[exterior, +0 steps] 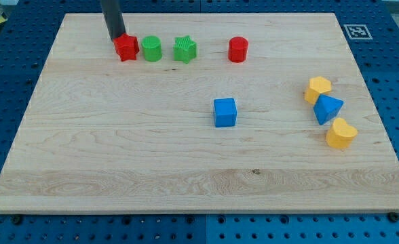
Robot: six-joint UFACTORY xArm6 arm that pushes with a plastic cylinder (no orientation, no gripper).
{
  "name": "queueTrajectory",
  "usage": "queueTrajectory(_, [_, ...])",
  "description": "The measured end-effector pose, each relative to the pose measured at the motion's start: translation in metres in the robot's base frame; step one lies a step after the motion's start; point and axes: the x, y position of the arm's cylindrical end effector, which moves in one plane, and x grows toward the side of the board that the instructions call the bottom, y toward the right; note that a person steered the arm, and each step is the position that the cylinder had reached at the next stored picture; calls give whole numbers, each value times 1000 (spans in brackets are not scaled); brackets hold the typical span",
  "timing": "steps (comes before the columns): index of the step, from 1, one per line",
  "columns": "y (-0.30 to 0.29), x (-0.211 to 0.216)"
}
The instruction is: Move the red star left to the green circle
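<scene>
One red star (126,47) touches my tip (119,38), beside green circle (152,49).

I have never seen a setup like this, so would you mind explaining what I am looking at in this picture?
This is one camera picture looking down at a wooden board on a blue perforated table. I am a robot arm with no hand: I end in a dark rod, and my tip slides along the board to push small blocks. Nothing is held.

Right now my tip sits at the upper left edge of the red star, apparently touching it. Along the view's top, rightwards, stand the green circle, a green star and a red cylinder. A blue cube lies mid-board. At the view's right are two yellow blocks with a blue block between.
</scene>
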Motion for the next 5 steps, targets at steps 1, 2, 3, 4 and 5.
queueTrajectory(1, [0,-1])
queueTrajectory(2, [3,-25])
queueTrajectory(3, [20,-43])
queueTrajectory(4, [40,-41])
queueTrajectory(5, [40,-17])
